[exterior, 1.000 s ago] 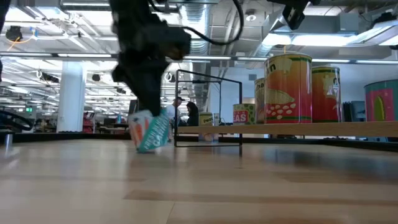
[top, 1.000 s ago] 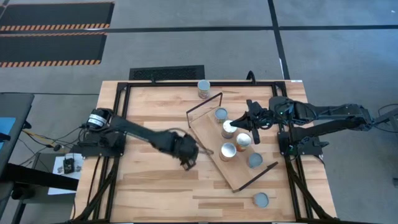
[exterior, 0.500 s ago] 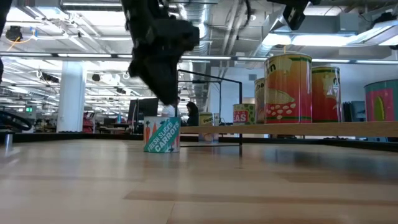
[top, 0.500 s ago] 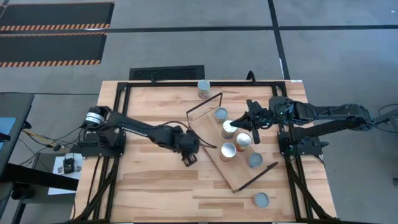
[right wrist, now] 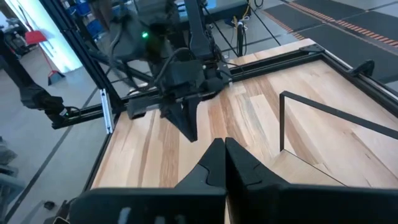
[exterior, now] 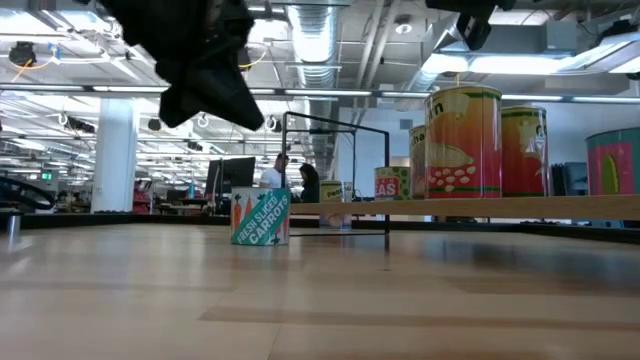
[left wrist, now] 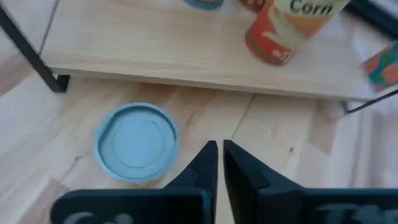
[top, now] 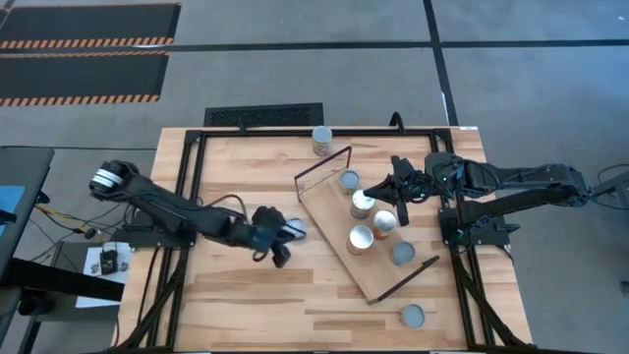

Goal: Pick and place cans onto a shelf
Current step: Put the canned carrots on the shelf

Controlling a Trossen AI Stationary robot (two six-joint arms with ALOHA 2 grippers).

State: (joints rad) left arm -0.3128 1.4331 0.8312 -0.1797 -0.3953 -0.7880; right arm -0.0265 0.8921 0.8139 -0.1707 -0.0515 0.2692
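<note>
**Teal-labelled can standing on the tabletop, short of the shelf**

Teal and white on its label, the carrots can (exterior: 261, 219) stands upright on the striped plank tabletop (top: 236, 295), just beside the near long edge of the shelf (top: 378, 270) and not on it. Its bluish-grey lid shows from above in the high view (top: 293, 229) and the left wrist view (left wrist: 137, 141).

The left gripper (top: 279, 255) hangs above the table just beside this can, without touching it. Its two dark fingers (left wrist: 205, 167) lie pressed together with almost no gap, and nothing is held between them.

Beyond the can, the shelf lies at an angle across the table, a thin black wire frame (top: 322, 167) standing at each short end. On the board stand several cans: one with a bluish-grey top (top: 349, 180) at the far end, a corn can (top: 363, 205), an orange-sided can (top: 384, 222), a can with a silvery-white top (top: 361, 239) and a further bluish-grey top (top: 403, 254).

The right gripper (top: 394, 189) waits above the shelf, beside the corn can. Its fingers (right wrist: 214, 163) meet at the tips, empty.

Off the shelf, one can (top: 322, 141) stands at the far table edge and another (top: 413, 316) near the near edge.

In the low view, people (exterior: 283, 172) show in the room behind the table.
</note>
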